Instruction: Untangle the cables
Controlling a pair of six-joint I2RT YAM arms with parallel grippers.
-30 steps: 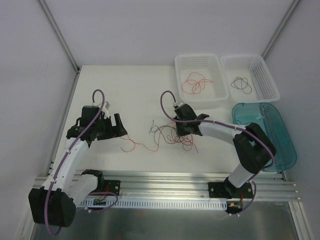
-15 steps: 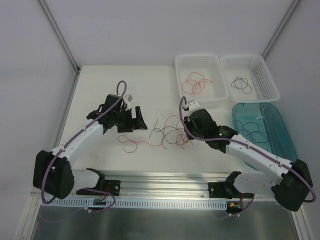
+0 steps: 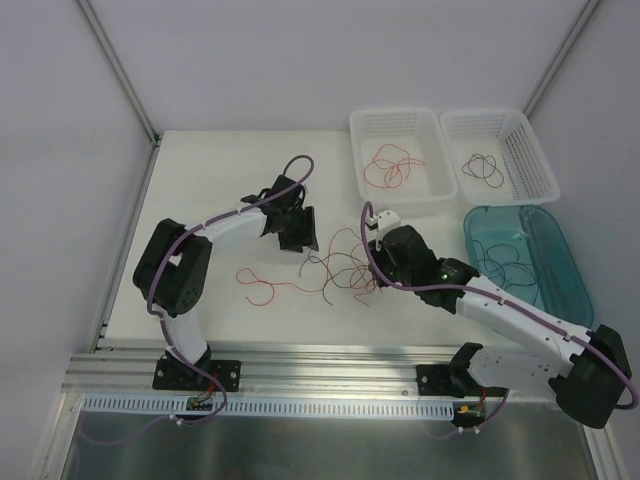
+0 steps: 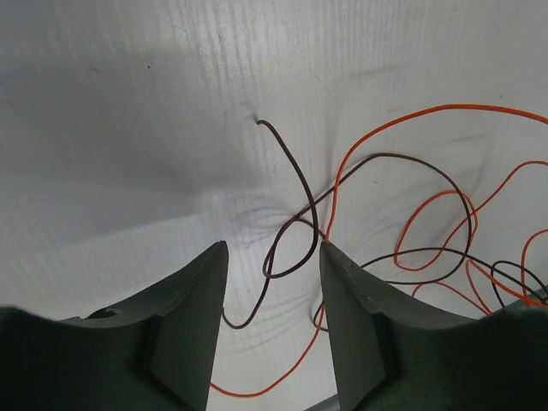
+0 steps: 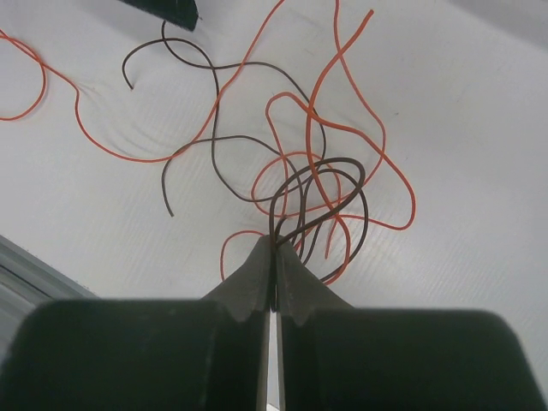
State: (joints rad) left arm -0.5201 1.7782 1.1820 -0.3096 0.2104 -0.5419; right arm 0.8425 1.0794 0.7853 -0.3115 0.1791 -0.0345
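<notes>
White arm links, black joints, trailing purple cables, dark grey-green pincer fingers.

A white table stands inside plain white walls, with slanting aluminium posts at the back corners, a slotted aluminium rail along its near edge, under soft even light
</notes>
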